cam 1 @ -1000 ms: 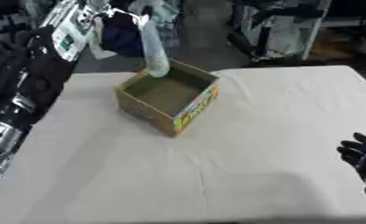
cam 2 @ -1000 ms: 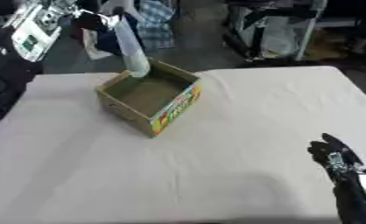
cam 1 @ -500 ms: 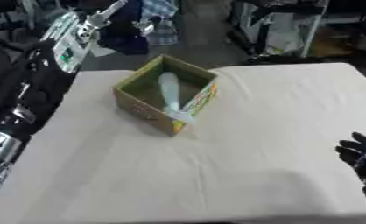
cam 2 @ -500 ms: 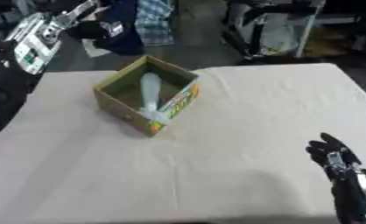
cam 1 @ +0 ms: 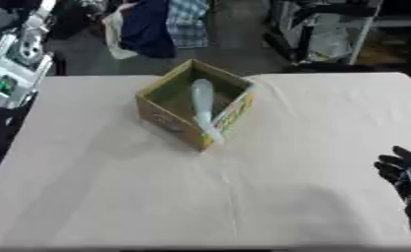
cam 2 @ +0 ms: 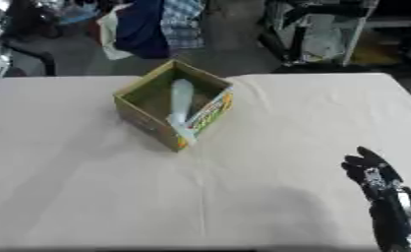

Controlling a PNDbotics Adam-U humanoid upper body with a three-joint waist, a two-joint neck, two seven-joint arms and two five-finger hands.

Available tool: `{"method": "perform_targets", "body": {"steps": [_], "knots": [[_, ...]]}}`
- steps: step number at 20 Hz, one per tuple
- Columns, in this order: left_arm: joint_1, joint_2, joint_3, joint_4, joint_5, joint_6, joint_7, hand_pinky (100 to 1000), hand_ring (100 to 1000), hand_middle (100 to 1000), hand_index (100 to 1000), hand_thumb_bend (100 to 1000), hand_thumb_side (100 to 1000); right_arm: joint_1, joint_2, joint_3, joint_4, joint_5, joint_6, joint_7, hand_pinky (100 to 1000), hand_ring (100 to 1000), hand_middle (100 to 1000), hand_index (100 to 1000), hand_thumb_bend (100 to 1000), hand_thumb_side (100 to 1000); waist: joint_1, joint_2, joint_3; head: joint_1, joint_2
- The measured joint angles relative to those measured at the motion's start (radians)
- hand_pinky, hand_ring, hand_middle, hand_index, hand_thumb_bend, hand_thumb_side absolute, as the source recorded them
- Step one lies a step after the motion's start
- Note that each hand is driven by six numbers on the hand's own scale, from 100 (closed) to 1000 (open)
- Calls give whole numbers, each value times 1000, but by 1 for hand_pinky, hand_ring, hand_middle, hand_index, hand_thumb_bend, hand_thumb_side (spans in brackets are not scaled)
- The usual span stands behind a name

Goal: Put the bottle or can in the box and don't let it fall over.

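Left eye view: we note the pale plastic bottle [cam 1: 202,106] lying tilted inside the open cardboard box [cam 1: 167,117], its neck end resting over the near corner, no hand touching it. Our right hand [cam 2: 370,172] rests idle at the lower right, fingers relaxed and holding nothing; our left hand is raised at the top left edge. We judge placement done but the bottle toppled, so righting remains.
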Motion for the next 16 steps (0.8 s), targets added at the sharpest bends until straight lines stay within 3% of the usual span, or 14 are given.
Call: {"method": "perform_targets", "body": {"steps": [3, 7, 12, 16], "knots": [[133, -97, 70, -93, 65, 22, 66, 905, 955, 966, 857, 100, 782, -2, 1, -3, 0, 0, -1, -3, 893, 800, 729, 878, 100, 722, 1, 2, 20, -1, 0], [258, -237, 121, -140, 70, 42, 133, 907, 947, 965, 852, 100, 811, -5, 2, -5, 0, 0, -1, -3, 893, 800, 728, 877, 100, 724, -2, 3, 29, -3, 0], [322, -381, 149, -161, 41, 56, 135, 910, 941, 963, 849, 100, 848, -3, 5, -7, 0, -1, -3, -6, 893, 800, 729, 877, 100, 726, -4, 4, 38, -1, 0], [341, -418, 150, -157, 41, 71, 121, 908, 936, 957, 845, 100, 857, -3, 10, -7, 0, -1, -3, -6, 893, 800, 728, 877, 100, 726, -3, 6, 38, 4, 0]]}}
